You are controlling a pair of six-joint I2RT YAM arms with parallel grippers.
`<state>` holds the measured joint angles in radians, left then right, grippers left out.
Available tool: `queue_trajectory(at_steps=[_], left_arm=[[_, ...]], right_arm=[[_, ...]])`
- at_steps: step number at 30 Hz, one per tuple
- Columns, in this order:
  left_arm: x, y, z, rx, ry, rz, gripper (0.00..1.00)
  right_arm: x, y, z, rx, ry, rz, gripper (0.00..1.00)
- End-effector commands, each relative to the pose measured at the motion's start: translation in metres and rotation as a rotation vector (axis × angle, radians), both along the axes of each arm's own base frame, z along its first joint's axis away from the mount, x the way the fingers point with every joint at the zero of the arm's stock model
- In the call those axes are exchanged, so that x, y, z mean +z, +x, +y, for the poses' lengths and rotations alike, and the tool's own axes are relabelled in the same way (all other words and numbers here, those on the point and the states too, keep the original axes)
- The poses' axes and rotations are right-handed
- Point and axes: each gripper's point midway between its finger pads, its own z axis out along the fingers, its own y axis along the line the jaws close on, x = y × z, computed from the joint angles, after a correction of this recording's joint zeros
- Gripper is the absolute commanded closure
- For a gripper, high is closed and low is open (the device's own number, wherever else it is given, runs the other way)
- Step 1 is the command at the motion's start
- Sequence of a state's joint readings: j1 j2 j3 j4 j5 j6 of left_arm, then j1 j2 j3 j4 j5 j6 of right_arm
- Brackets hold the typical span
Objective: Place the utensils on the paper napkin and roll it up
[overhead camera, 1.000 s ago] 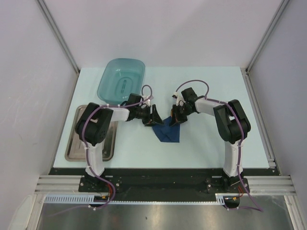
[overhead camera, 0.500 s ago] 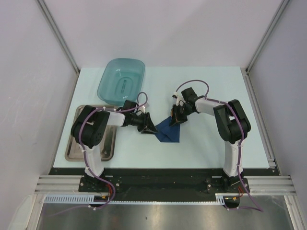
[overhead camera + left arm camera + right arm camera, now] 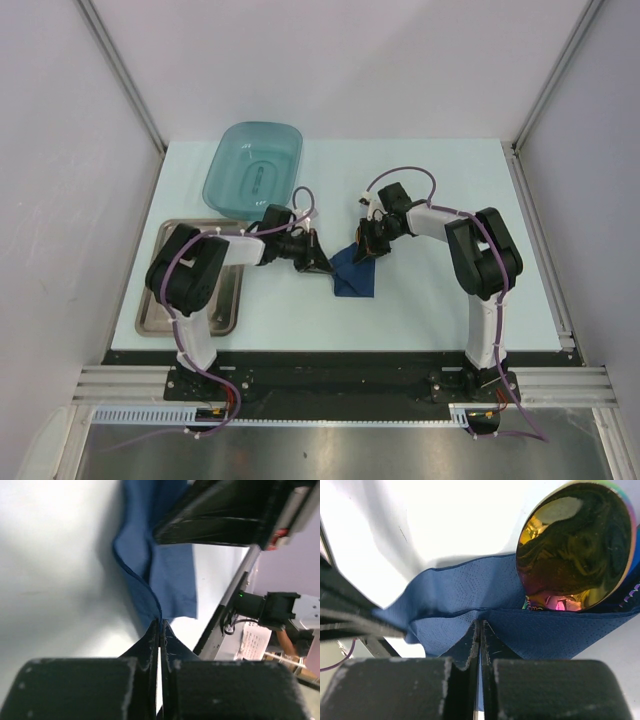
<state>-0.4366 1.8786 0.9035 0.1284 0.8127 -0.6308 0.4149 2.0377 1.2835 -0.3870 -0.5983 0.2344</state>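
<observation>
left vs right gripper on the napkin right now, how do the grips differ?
Left gripper pinches the napkin at its left corner; right gripper pinches the edge of its folded flap. The gold spoon bowl sits in the napkin's fold just beyond the right gripper's tips; no utensil shows by the left gripper. Shared: both are shut on the thin paper.

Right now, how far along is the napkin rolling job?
Done: the spoon sits inside the fold of the napkin, gold bowl poking out. In hand: left gripper and right gripper each shut on a napkin edge. Left: the roll itself; the napkin is only loosely folded.
</observation>
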Motion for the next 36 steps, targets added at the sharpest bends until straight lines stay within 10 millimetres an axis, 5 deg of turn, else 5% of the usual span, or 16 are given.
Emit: queue_trajectory(at_steps=[1, 10, 17, 23, 36], left_arm=[[0.05, 0.006, -0.027, -0.054, -0.127, -0.117, 1.0], [0.045, -0.014, -0.06, -0.159, -0.156, -0.113, 1.0], [-0.01, -0.023, -0.053, -0.141, -0.017, 0.013, 1.0], [-0.034, -0.02, -0.045, -0.084, 0.059, 0.069, 1.0], [-0.044, -0.017, -0.034, -0.061, 0.091, 0.102, 1.0]], right_arm=[[-0.047, -0.005, -0.013, 0.0, -0.143, -0.005, 1.0], [-0.046, -0.003, -0.013, -0.003, -0.143, -0.011, 1.0], [-0.043, -0.002, -0.014, -0.006, -0.138, -0.013, 1.0], [-0.033, 0.0, -0.011, -0.006, -0.108, -0.019, 1.0], [0.073, 0.024, -0.004, -0.084, 0.226, -0.06, 0.93]])
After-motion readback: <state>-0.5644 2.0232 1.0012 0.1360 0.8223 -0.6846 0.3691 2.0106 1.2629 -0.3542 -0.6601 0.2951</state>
